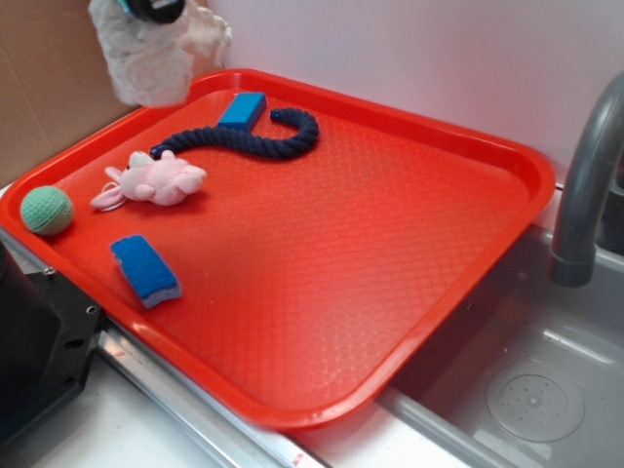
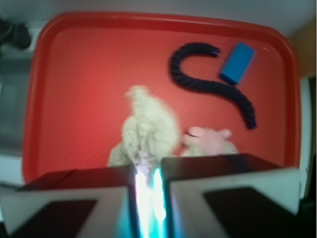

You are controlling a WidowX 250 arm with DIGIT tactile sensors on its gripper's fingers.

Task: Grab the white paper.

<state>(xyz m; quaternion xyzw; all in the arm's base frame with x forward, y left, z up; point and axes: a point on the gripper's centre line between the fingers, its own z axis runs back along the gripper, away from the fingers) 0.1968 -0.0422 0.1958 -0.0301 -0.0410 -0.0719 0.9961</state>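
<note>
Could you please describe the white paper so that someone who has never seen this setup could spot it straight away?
Find the big red tray beside the sink, then look above its far left corner. There the gripper holds the white paper clear of the tray. It is a crumpled, ragged white wad, unlike the smooth pink plush toy lying on the tray.
</note>
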